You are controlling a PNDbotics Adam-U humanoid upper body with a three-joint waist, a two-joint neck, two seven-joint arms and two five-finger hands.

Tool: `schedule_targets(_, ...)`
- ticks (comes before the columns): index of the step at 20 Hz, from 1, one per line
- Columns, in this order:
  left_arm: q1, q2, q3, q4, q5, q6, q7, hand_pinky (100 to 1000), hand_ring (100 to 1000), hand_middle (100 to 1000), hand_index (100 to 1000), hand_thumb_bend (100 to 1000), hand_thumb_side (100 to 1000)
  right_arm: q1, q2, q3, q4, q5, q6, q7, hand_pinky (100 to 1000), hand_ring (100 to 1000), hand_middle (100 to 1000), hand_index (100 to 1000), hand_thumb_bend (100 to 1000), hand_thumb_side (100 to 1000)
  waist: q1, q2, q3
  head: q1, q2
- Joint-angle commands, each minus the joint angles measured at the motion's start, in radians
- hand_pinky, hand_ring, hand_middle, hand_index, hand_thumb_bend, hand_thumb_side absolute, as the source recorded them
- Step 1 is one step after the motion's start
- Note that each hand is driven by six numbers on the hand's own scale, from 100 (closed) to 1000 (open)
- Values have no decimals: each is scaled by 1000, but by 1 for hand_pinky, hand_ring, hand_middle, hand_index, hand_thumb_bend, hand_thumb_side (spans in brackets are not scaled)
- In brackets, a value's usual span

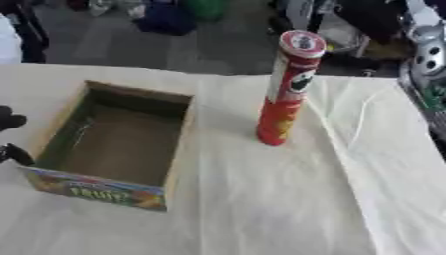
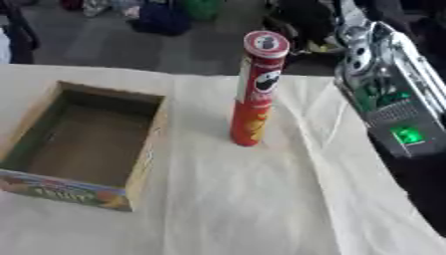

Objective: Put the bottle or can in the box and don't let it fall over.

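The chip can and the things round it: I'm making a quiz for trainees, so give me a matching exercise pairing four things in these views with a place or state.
Things:
1. chip can
2. cardboard box
3. tablecloth
4. left robot hand

Places or states:
A. pale, creased, covering the table
B. open-topped, nothing inside
C. dark, showing at the left edge beside the box
D. upright, right of the box

Pairs: 1-D, 2-B, 3-A, 4-C
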Motion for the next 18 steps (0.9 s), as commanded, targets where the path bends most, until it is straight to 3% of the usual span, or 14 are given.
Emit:
schedule_targets(1,-12,17,-2,-21,-2,0,-6,509,798,722,835,100,656,-29,1,12,-3,29,-1,40,644,933,1000,994,100,860,3,-12,1,-4,-9)
schedule_targets(6,-14,16,-3,-21,-4,1,-9,509,798,722,835,100,657,-43,30,47,1,59,-9,83,724,964,1000,977,100,880,1,-7,9,-8,-6)
schedule_targets(18,-23,17,-7,-21,-5,-1,-16,508,798,722,835,100,657,-85,68,105,109,81,-50,57,721,935,966,946,100,905,-5,9,35,-18,-18)
